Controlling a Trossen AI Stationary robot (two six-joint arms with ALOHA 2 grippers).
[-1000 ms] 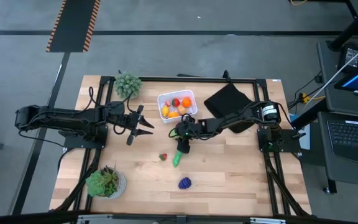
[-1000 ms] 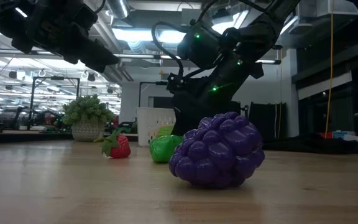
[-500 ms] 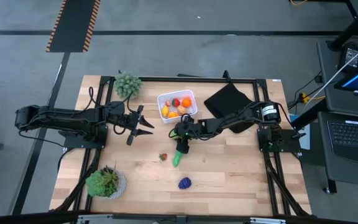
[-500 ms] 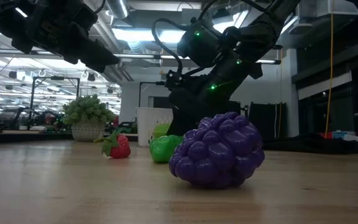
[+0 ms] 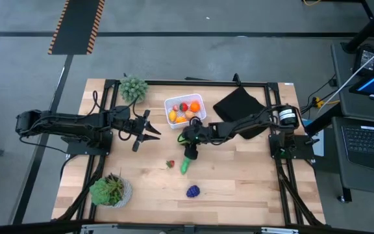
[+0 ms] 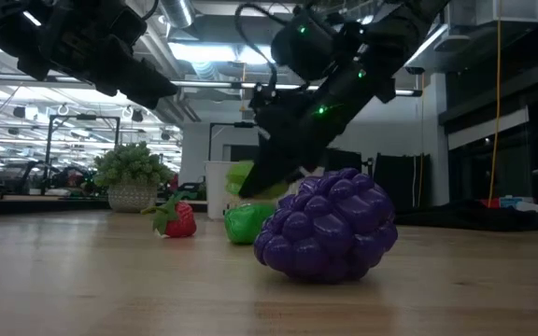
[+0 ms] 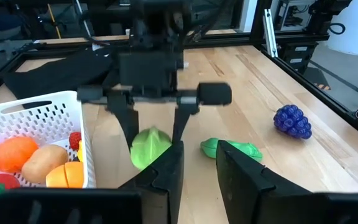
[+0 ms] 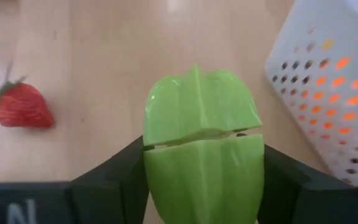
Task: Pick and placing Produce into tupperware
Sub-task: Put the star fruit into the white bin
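Observation:
My right gripper [image 5: 188, 155] is near the table's middle, shut on a light green toy vegetable [image 8: 201, 155]. That piece also shows in the left wrist view [image 7: 150, 146] and the low view [image 6: 250, 177]. Below it a second green piece [image 7: 230, 149] lies on the wood. A strawberry [image 5: 170, 164] and purple grapes [image 5: 193, 191] lie toward the near edge. The white tupperware [image 5: 168, 104] at the far middle holds orange, yellow and red produce [image 7: 17, 152]. My left gripper [image 5: 154, 130] waits open, left of the tub, with nothing between its fingers. My right gripper pinches the green vegetable by its two opposite sides [image 8: 151, 162] between its two fingers [image 7: 131, 130]. The fingers slant down from the table's right side. The piece is lifted clear of the table, above the second green piece, its ridged face turned toward the wrist camera.
Two bushy potted plants stand at the far left [image 5: 134, 88] and the near left [image 5: 110, 190]. A black folded cloth [image 5: 237, 104] lies right of the tub, partly under my right arm. Bare wood lies along the near right of the table.
My right gripper has gone up with the light green vegetable, which now hangs clear above the table. The second green piece has stayed where it was.

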